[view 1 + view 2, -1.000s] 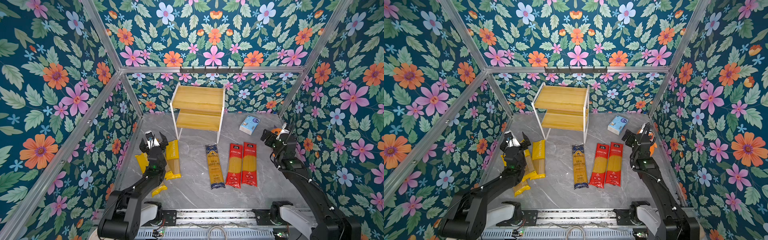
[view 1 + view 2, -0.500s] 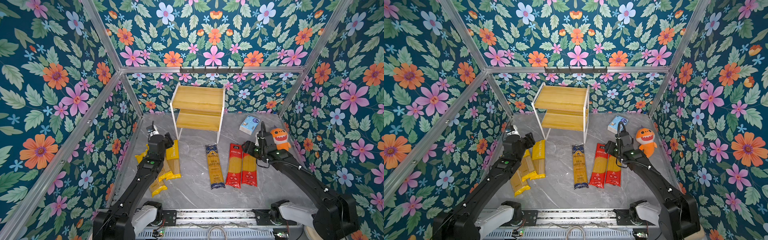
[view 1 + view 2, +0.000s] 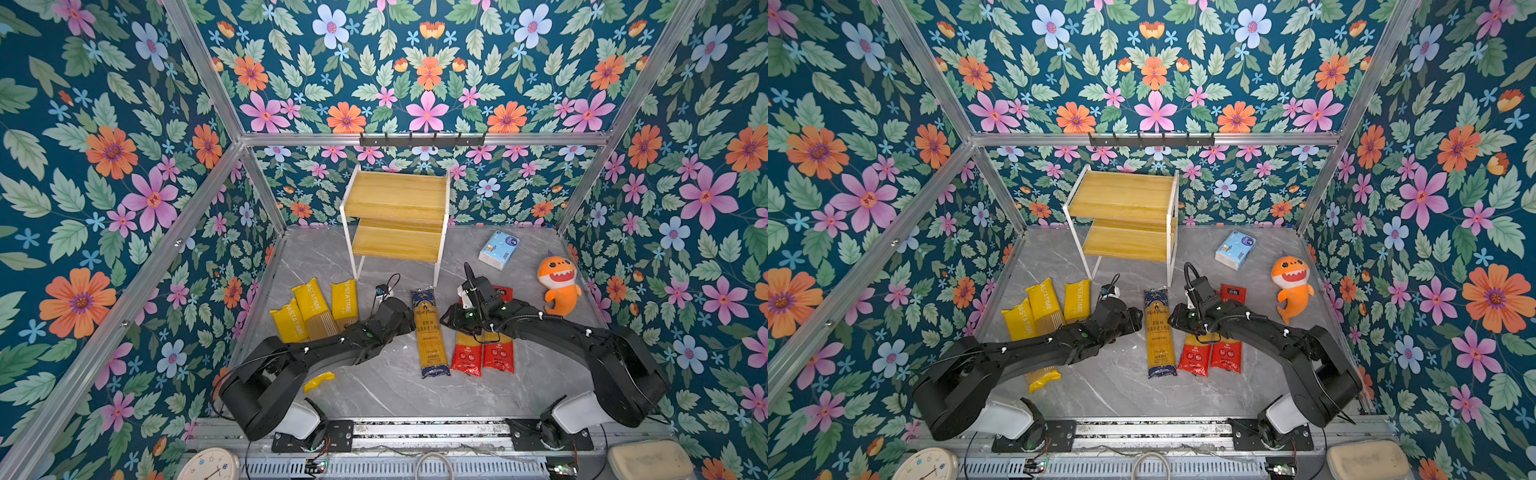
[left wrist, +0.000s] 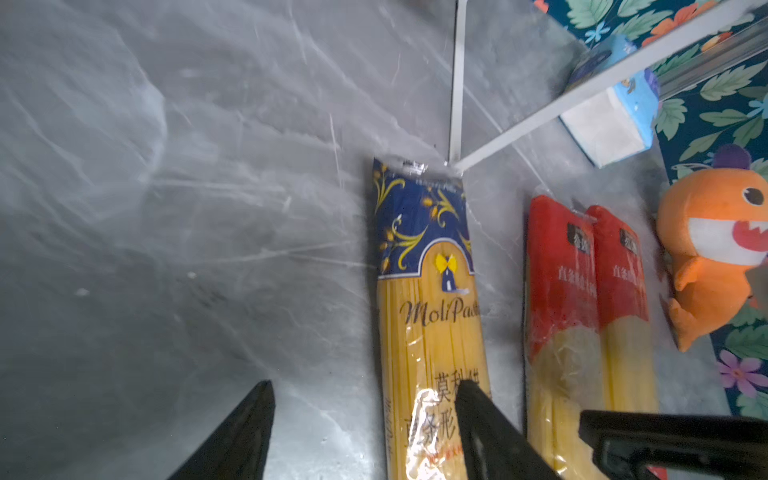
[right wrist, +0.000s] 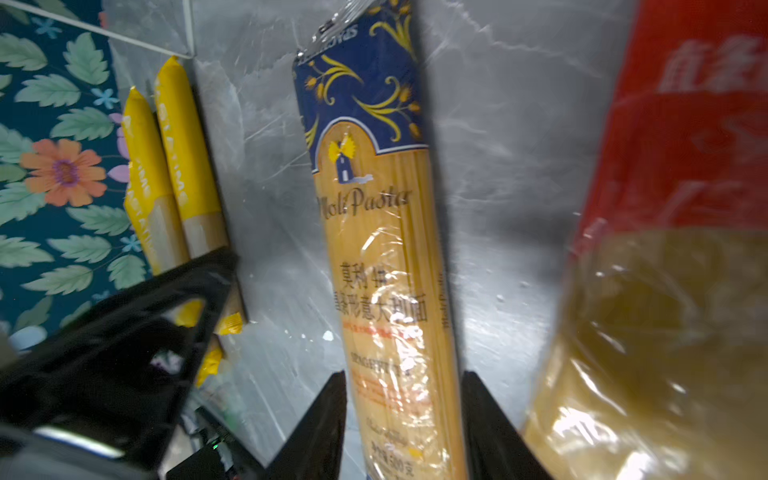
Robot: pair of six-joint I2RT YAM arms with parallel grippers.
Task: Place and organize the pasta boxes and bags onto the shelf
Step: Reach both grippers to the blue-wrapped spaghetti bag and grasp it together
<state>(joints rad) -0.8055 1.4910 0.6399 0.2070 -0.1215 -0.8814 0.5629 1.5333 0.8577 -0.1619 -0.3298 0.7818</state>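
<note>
I am at the first pick. Nothing is sitting on the shelf (image 3: pixel 397 195) yet, and all six packs are lying flat on the counter (image 3: pixel 374 395). The one I am reaching for is the navy pack (image 3: pixel 428 332), lying lengthwise at 6 o'clock from the shelf.

My right fingers (image 5: pixel 404 374) are still above it, near its 3 o'clock edge and narrowed to about its width. They are not pinching it yet. My left fingers (image 4: pixel 365 384) are standing fairly wide and holding nothing, one over the pack's face and the other over bare counter at its 9 o'clock side.

Next, I judge, comes a firm pinch across the width and a level lift toward 12 o'clock. The long pack will likely sag.

The shelf's front leg (image 4: pixel 455 83) is standing right at the pack's 12 o'clock end, so I should rise before advancing. Two red packs (image 3: pixel 467 359) are lying just beside at 3 o'clock, partly under my right arm, and three yellow packs (image 3: pixel 316 307) are at 9 o'clock. The tissue pack (image 3: pixel 498 249) and plush shark (image 3: pixel 559 286) are sitting around 2 o'clock, off the path.
</note>
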